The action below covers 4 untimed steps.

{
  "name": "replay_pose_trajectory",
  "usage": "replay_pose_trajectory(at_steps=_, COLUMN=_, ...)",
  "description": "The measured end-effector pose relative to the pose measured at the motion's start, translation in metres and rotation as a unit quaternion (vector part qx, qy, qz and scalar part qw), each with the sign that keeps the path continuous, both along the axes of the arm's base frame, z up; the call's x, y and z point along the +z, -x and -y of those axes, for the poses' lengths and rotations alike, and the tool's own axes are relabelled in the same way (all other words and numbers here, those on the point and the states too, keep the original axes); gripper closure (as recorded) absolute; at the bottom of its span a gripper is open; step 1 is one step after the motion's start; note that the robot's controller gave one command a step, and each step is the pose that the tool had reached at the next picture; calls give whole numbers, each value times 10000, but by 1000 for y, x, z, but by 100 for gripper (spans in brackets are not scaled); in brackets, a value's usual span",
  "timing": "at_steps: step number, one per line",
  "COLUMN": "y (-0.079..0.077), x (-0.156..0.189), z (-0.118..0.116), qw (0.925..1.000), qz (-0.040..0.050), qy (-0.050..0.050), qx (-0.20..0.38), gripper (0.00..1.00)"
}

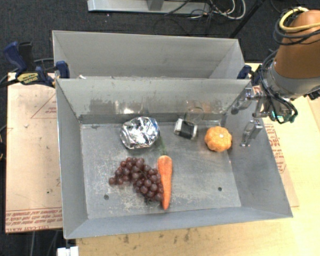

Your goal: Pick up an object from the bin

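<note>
The arm [297, 55] is reaching in from the right, and the gripper [241, 126] is hanging over the bin's [149, 63] right sloping wall, up near the back corner. Its two metal fingers [249, 133] are standing apart, and nothing is sitting between them.

Closest to it is a small round orange [218, 139], lying on the bin floor just beside the gripper, at the foot of that right wall. The lower finger is sitting just to the right of the orange, not around it.

To the left of the orange, a small black and silver part [185, 128] is resting against the back wall. Further left, a crumpled ball of foil [140, 132] is sitting in the back middle.

Toward the front, a carrot [165, 180] is lying lengthwise, thick end pointing to the back, and a bunch of dark purple grapes [137, 178] is pressing up against its left side. Both are well apart from the gripper.
</note>
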<state>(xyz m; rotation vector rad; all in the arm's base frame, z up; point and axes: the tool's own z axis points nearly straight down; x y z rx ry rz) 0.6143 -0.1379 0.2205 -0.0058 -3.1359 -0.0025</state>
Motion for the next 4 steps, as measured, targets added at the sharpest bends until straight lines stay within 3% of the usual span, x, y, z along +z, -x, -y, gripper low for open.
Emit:
replay_pose_trajectory(at_steps=1, y=-1, x=5, z=-1, qw=10000, qz=38, qy=7, qx=16, gripper=0)
replay_pose_trajectory(at_steps=2, y=-8, x=-50, z=0, qw=9988, qz=59, qy=8, qx=-477, gripper=0)
replay_pose_trajectory(at_steps=3, y=-15, x=-77, z=-1, qw=9986, qz=18, qy=3, qx=-521, gripper=0)
replay_pose_trajectory(at_steps=4, y=-17, x=-83, z=0, qw=9930, qz=41, qy=7, qx=-1178, gripper=0)
